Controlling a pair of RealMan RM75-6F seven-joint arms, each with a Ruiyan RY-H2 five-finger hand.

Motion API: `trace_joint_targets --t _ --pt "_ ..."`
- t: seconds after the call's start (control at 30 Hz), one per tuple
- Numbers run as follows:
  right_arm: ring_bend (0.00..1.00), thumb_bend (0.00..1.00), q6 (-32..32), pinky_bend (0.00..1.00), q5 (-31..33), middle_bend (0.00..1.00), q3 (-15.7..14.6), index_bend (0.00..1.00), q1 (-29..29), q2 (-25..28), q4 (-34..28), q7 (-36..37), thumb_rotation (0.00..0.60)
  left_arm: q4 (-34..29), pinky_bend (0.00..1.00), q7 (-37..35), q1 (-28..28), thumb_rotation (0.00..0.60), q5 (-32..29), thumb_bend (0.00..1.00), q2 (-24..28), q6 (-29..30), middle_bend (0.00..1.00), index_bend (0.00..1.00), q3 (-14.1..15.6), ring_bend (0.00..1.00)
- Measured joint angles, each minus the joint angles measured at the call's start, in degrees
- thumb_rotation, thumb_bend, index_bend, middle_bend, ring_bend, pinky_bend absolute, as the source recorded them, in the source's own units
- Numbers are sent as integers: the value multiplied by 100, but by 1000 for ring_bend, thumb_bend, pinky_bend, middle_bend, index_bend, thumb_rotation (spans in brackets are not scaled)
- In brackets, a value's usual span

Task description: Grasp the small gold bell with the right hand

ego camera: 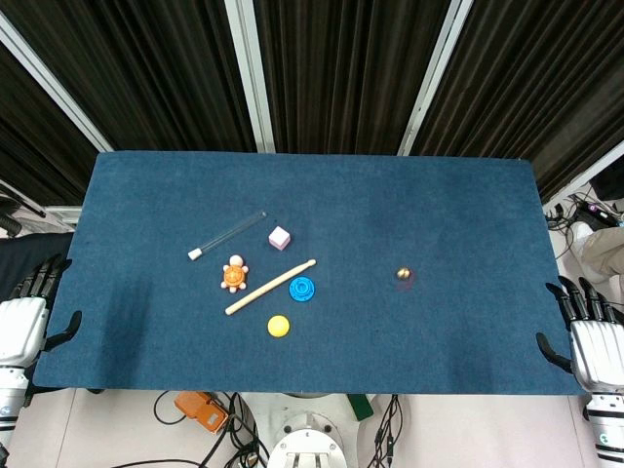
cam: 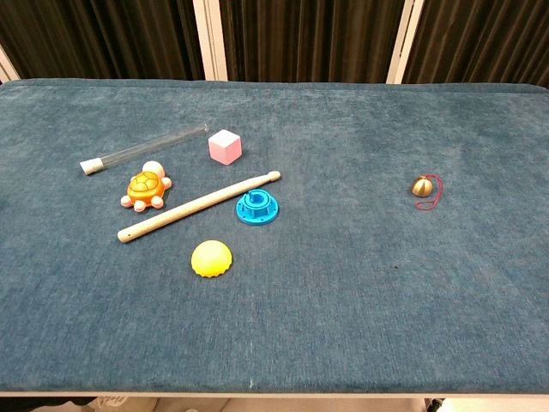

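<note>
A small gold bell (ego camera: 404, 274) with a thin red cord lies on the blue cloth, right of centre; the chest view shows the bell (cam: 421, 186) with its cord looped to the right. My right hand (ego camera: 588, 339) rests off the table's right edge, open, far right of the bell and nearer me. At the left edge, my left hand (ego camera: 26, 317) is open too, holding nothing. Neither hand appears in the chest view.
Left of centre lie a clear tube (ego camera: 226, 235), a pink cube (ego camera: 280, 237), an orange turtle toy (ego camera: 234, 275), a wooden stick (ego camera: 271, 287), a blue ring (ego camera: 302, 289) and a yellow dome (ego camera: 279, 326). The blue table (ego camera: 468, 195) is bare around the bell.
</note>
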Motion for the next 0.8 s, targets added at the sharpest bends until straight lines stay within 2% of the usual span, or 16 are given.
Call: trace_joint_targets --t 0.5,0.67,0.8 --pt "72 420 -72 182 1 148 -26 235 15 32 -14 3 600 -43 162 29 0 600 -9 382 5 -24 0 66 12 36" --pt "72 420 -400 179 38 148 -24 250 178 20 14 10 600 -73 162 10 19 600 -14 382 4 8 0 66 9 36" --pt "73 419 -974 172 136 148 17 264 484 -14 72 43 600 -92 163 1 20 600 -49 386 12 -13 0 66 2 36"
